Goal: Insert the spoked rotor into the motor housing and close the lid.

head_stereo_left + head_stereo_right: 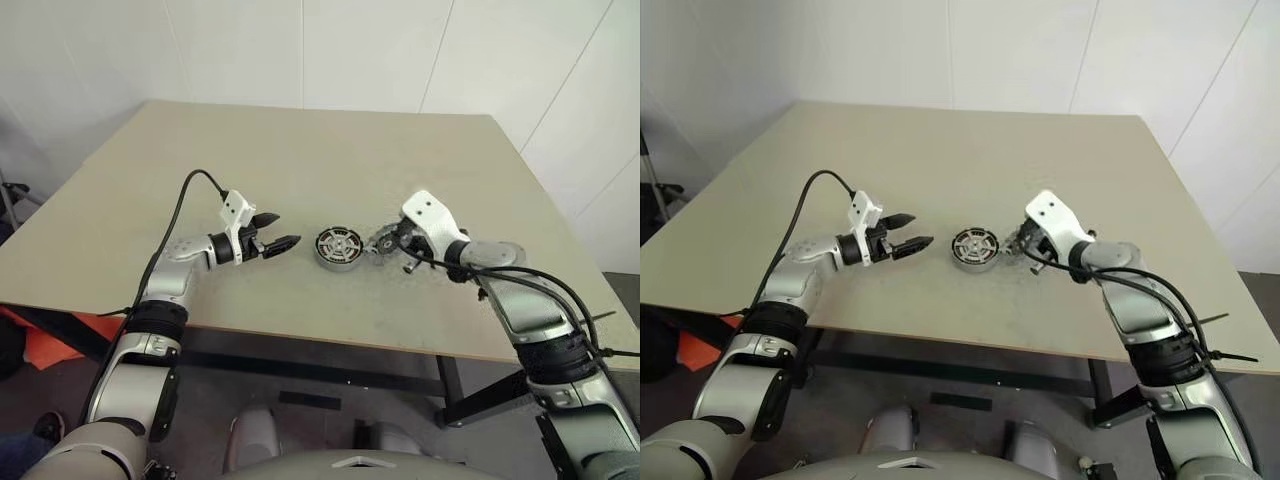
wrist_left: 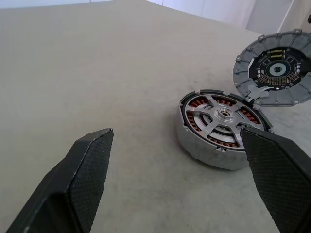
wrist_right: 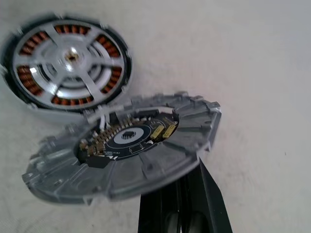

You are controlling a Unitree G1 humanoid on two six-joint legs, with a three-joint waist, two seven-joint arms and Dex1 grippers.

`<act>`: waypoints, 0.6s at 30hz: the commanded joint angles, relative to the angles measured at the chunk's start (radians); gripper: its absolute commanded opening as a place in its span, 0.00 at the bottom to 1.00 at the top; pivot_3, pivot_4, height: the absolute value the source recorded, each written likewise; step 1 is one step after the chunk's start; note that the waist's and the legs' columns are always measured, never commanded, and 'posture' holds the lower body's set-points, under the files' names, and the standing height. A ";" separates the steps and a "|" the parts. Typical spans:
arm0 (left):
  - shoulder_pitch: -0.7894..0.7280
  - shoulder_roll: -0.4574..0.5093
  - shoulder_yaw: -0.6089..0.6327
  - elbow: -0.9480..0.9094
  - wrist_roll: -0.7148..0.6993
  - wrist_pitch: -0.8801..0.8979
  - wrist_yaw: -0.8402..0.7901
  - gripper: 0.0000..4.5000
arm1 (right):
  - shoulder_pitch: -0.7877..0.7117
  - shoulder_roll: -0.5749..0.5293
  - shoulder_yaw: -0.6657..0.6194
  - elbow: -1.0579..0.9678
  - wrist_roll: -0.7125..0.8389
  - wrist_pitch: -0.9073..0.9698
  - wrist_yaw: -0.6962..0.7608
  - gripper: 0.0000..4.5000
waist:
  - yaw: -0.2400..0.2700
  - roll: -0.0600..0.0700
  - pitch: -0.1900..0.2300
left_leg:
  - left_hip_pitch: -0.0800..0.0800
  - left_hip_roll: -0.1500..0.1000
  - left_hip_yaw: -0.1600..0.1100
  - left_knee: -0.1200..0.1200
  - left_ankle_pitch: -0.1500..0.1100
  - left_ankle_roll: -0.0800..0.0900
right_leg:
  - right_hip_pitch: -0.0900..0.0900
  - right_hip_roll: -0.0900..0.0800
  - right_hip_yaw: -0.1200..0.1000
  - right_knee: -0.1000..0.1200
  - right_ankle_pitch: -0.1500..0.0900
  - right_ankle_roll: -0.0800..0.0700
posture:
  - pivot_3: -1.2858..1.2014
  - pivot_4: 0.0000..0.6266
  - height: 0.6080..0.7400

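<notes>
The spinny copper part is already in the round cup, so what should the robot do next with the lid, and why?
Probably the right gripper, shut on the lid, should carry it over the cup and lay it flat. The copper part already sits inside, and the lid is tilted beside the cup, not covering it. The left gripper waits open nearby.

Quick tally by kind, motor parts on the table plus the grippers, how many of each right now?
Motor housing, spoked rotor seated inside: 1
Lid, pinched at its edge by the right gripper, tilted beside the housing: 1
Grippers: 2, counting the open left gripper
Total: 4
</notes>
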 commanded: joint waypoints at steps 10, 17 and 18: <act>-0.038 0.045 0.051 0.004 -0.004 -0.027 0.022 0.98 | -0.119 0.119 0.070 -0.049 0.061 0.032 -0.019 0.00 | -0.002 0.000 0.000 | 0.001 0.000 0.000 -0.002 0.001 -0.001 | 0.000 0.000 0.000 0.000 0.000 0.000 | 0.52 0.00 1.00; -0.037 0.049 0.056 -0.002 -0.005 -0.029 0.031 0.98 | -0.140 0.221 0.103 0.031 0.065 0.010 -0.047 0.00 | -0.001 0.000 0.000 | 0.001 0.000 0.000 -0.002 0.003 -0.005 | 0.000 0.000 0.000 0.000 0.000 0.000 | 0.52 0.00 1.00; -0.036 0.048 0.056 -0.004 -0.004 -0.029 0.031 0.98 | -0.142 0.229 0.106 0.043 0.063 0.005 -0.051 0.00 | -0.001 0.000 0.000 | 0.001 0.000 0.000 -0.002 0.003 -0.005 | 0.000 0.000 0.000 0.000 0.000 0.000 | 0.52 0.00 1.00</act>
